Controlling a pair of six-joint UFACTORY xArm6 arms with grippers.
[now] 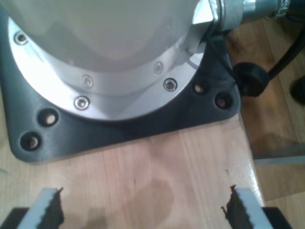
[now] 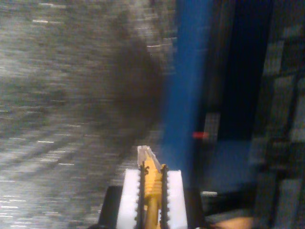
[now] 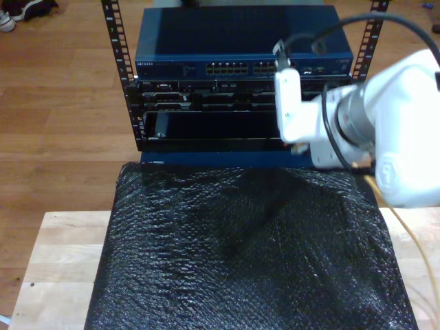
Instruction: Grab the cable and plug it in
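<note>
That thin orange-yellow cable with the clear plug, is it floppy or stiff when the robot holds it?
Probably floppy: the thin orange-yellow cable droops in a loose curve along the wooden table's edge. The short end clamped in my second gripper likely stays straight. Its clear plastic plug looks small, so probably light and somewhat fragile.

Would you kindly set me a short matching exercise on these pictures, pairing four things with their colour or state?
Things:
1. cable
2. my first gripper
3. mat
4. switch

Descriptions:
A. black, bumpy, spread over the wooden table
B. blue, at the top of the rack
C. orange-yellow, clamped in my second gripper
D. open over bare wood

Pairs: 1-C, 2-D, 3-A, 4-B
</note>
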